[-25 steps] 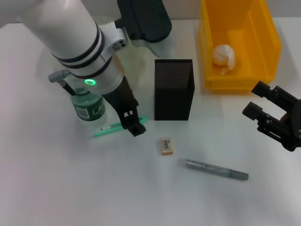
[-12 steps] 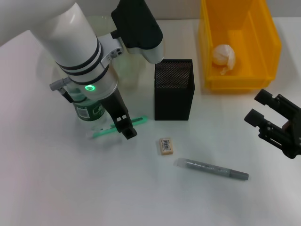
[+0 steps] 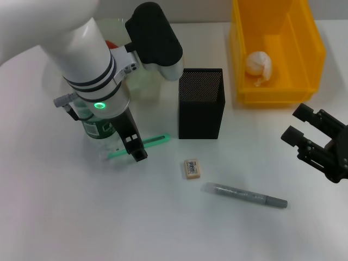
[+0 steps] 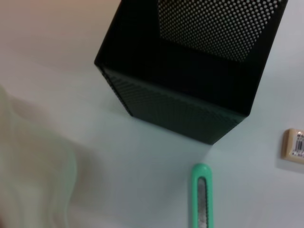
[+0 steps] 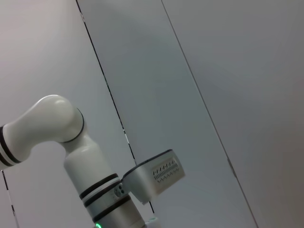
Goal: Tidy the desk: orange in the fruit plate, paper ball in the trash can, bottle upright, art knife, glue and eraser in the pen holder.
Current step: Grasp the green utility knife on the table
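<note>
My left gripper (image 3: 134, 145) hangs low over the green art knife (image 3: 153, 141) (image 4: 201, 197), which lies flat on the table beside the upright green bottle (image 3: 97, 126). The black mesh pen holder (image 3: 201, 103) (image 4: 190, 71) stands just beyond the knife's tip. An eraser (image 3: 192, 167) (image 4: 294, 146) and a grey glue pen (image 3: 244, 196) lie in front of the holder. The paper ball (image 3: 258, 64) sits in the yellow bin (image 3: 310, 49). A sliver of the orange (image 3: 110, 44) peeks out behind my left arm, on the translucent fruit plate (image 3: 144, 89). My right gripper (image 3: 311, 135) is open and empty at the right edge.
My bulky white left arm (image 3: 87, 49) covers much of the table's left rear part, the plate included. The right wrist view shows only a wall and my left arm (image 5: 71, 142) farther off.
My left gripper has slid leftward along the art knife, toward the bottle. The right gripper has barely shifted. The knife, eraser and glue pen lie where they were.
</note>
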Robot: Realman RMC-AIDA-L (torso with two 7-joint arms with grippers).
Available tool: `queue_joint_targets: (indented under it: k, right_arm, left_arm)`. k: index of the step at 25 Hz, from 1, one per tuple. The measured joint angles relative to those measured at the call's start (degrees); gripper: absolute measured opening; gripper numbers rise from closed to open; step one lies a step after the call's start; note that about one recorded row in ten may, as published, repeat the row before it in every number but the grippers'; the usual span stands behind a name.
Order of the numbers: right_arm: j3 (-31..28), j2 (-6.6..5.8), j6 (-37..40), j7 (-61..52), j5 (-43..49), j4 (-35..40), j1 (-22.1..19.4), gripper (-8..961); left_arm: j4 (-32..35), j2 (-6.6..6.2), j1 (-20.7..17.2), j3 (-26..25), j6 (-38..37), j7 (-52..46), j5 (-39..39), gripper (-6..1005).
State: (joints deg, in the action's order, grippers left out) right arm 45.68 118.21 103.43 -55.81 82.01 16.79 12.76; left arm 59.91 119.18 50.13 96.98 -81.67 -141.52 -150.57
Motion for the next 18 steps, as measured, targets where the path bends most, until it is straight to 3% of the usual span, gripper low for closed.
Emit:
queue_joint_targets:
  k: [18]
  right_arm:
    - [0.5,0.1,-0.7,-0.1,0.0,-0.3,0.2,722]
  left_arm:
    - [-0.7,0.0,0.3,2.3,1.6,-0.1,-0.1,597]
